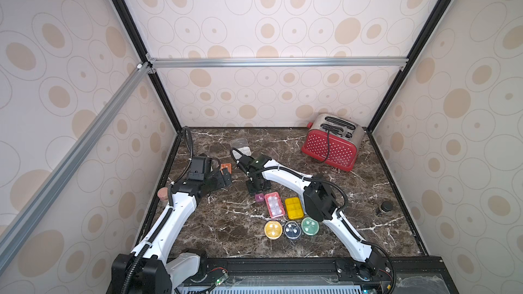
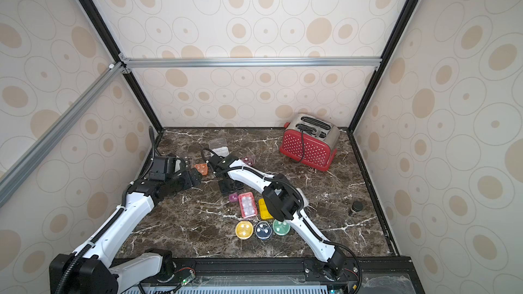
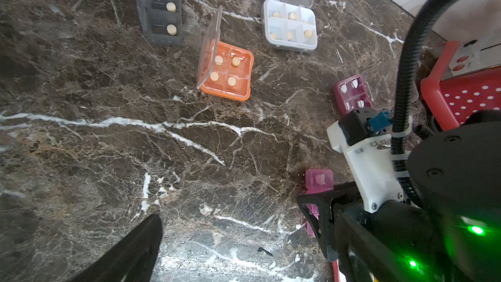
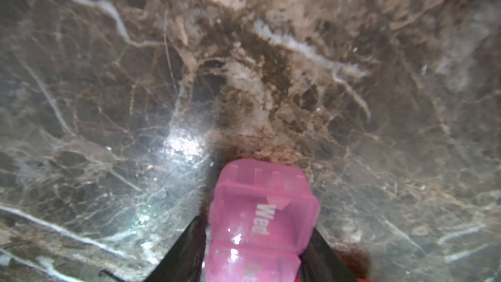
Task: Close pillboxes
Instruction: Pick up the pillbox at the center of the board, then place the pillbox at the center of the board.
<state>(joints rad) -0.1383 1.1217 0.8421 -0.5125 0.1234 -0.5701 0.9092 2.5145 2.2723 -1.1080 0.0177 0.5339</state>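
Pillbox of translucent pink plastic (image 4: 260, 212), its lid printed "Wed", lies on the dark marble counter (image 4: 108, 77) just beside the red rectangular clear-lidded pillbox (image 1: 274, 205). The right claw (image 4: 254, 229) is closing on its two sides. The left claw (image 1: 225, 176), spread wide, hangs well apart from that red case.
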